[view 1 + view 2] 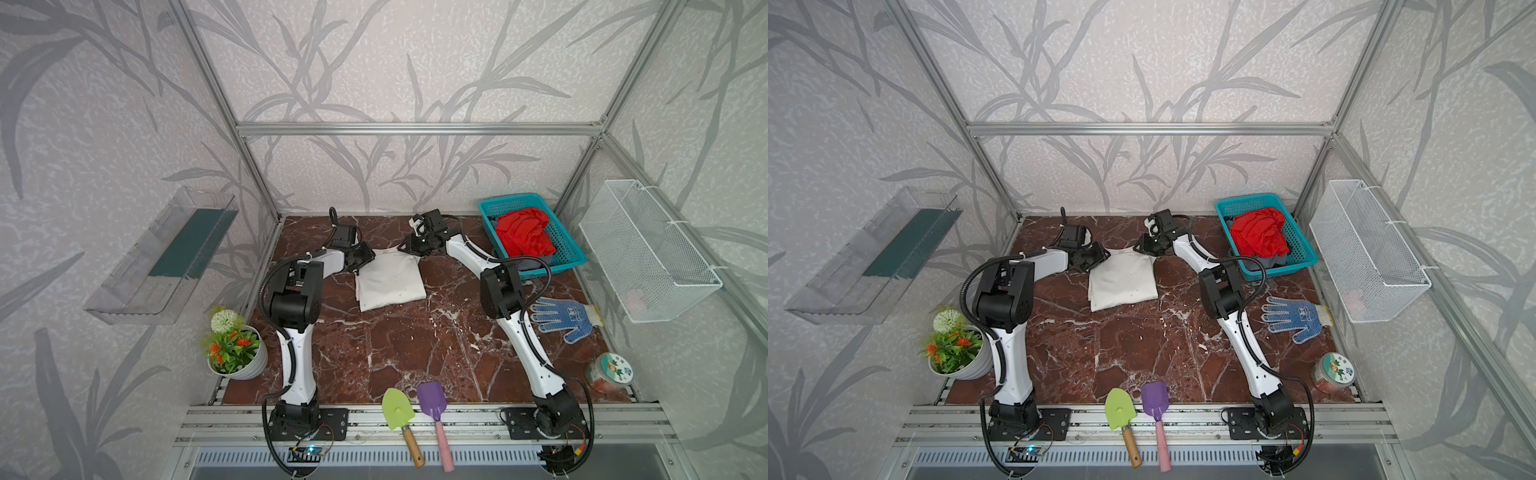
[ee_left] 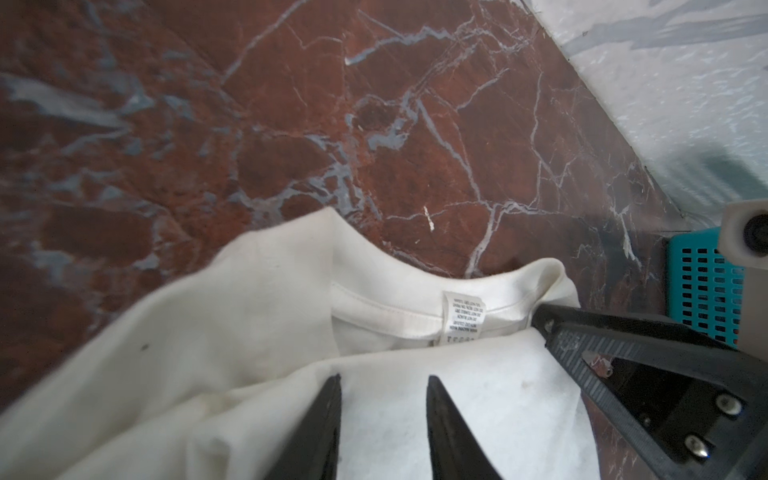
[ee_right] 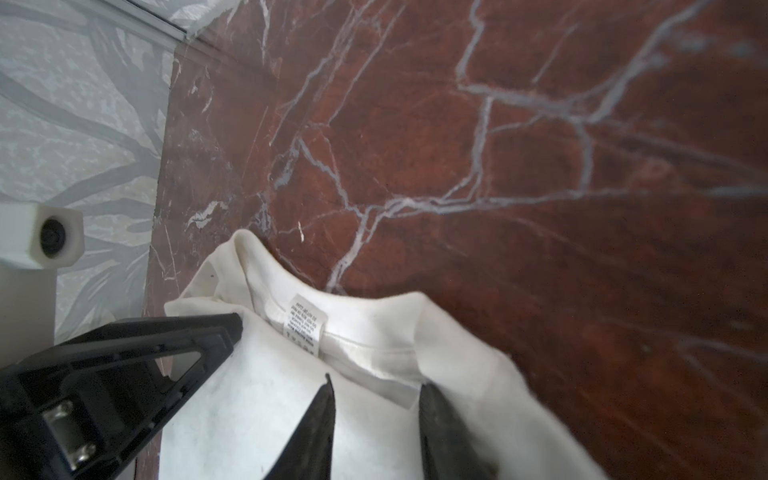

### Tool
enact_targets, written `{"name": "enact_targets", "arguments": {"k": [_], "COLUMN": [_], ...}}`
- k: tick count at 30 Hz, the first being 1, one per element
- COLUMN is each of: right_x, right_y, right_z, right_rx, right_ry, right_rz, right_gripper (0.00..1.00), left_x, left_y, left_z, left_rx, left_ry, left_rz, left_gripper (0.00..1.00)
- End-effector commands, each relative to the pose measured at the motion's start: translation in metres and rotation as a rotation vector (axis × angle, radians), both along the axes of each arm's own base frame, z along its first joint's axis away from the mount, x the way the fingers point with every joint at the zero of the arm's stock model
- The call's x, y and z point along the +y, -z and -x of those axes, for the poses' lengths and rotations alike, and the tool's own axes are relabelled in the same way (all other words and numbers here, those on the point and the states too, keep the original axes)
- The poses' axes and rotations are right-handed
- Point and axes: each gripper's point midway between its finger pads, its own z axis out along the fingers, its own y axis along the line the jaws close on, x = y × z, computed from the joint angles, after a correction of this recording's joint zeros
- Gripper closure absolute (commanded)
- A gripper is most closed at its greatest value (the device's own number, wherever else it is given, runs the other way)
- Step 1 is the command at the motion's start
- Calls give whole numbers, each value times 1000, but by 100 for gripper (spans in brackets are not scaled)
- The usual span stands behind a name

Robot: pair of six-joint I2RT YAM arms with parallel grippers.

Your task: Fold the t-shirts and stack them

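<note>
On the table: one flat top, hard and shiny, dark red like stone with thin white cracks.
Cream t-shirt: one, soft cloth, folded into a rough square. It lies flat at the far middle of the table. Its far edge, the one with the neck hole, runs between the two claws. Each far corner touches a claw.
Basket: one, teal plastic full of little holes, in the far right corner, off to the right of the right claw.
Red t-shirt: one, bright and crumpled in a heap inside the basket.
Dark grey t-shirt: one, bunched under the red one.
Left claw: one, black and hard, on the shirt's far left corner. Its two pointed fingers stand a little apart with cream cloth showing between them. I cannot tell if it is pinching the cloth.
Right claw: one, the same kind, on the far right corner. Its fingers are also a little apart over the cloth, and I cannot tell if it is pinching.
Tag: one, small and white with tiny print, sewn inside the neck.
</note>
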Motion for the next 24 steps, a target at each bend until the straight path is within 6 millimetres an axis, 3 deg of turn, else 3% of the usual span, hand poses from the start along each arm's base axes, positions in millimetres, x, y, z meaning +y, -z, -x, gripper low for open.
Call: {"name": "enact_targets", "arguments": {"k": [1, 8, 14, 19, 24], "right_x": [-31, -64, -87, -100, -114], "right_y": [35, 21, -6, -40, -47], "right_z": [39, 95, 101, 114, 136], "right_rx": [149, 138, 74, 16, 14], "right_ry": [11, 56, 72, 78, 99], "right_rz": [127, 134, 162, 172, 186], "right_gripper": [65, 65, 64, 61, 59], "left_x": [-22, -59, -63, -44, -25], "left_y": [22, 7, -28, -60, -54], "left_z": [35, 90, 115, 129, 137], "left_rx": [81, 106, 56, 6, 43], "left_ry": [74, 164, 157, 130, 129], "left_rz": [4, -46, -80, -155, -269], "left_gripper": [64, 65, 64, 61, 61]}}
